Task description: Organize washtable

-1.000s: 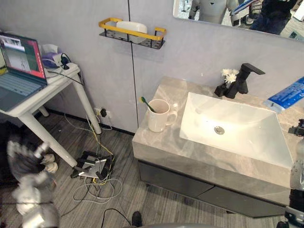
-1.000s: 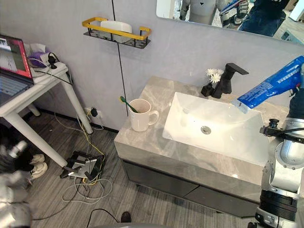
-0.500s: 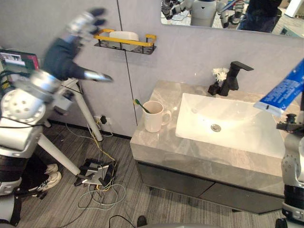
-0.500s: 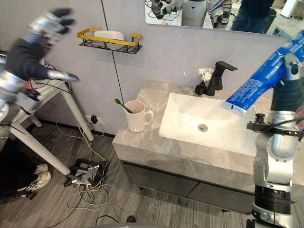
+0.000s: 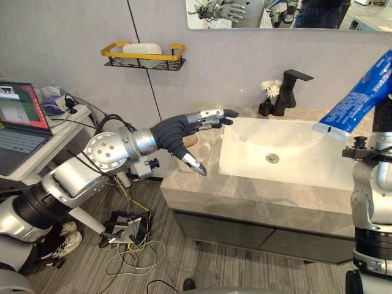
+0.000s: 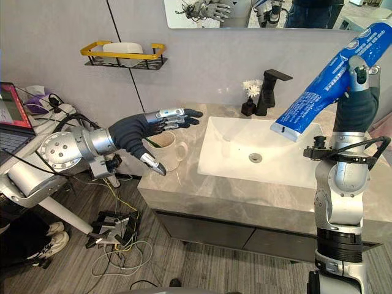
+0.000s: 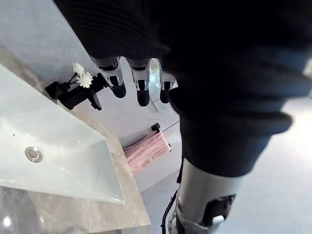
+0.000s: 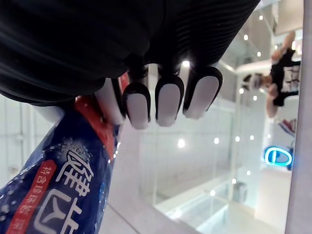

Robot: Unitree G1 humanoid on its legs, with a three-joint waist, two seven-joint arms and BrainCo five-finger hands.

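My left hand (image 5: 177, 128) reaches out over the left end of the stone countertop (image 5: 245, 205), fingers straight and open, thumb pointing down. It hovers just in front of and above a white mug (image 6: 168, 152), which it partly hides. My right hand (image 6: 357, 105) is raised above the right side of the white basin (image 5: 294, 160) and is shut on a big blue toothpaste tube (image 6: 321, 89), which slants down toward the basin. In the right wrist view three fingertips stand clear of the tube (image 8: 53, 190).
A black faucet (image 5: 289, 92) and small white flowers (image 5: 268, 87) stand behind the basin. A yellow wall shelf (image 5: 142, 55) holds a soap bar. A white side table with a laptop (image 5: 17, 119) stands left. Cables and a power strip (image 5: 125, 225) lie on the floor. A pink towel (image 7: 146, 151) hangs at the far end.
My left arm has swung down from up by the wall shelf and now stretches rightward over the mug. The right hand still holds the tube up. The camera view has shifted.
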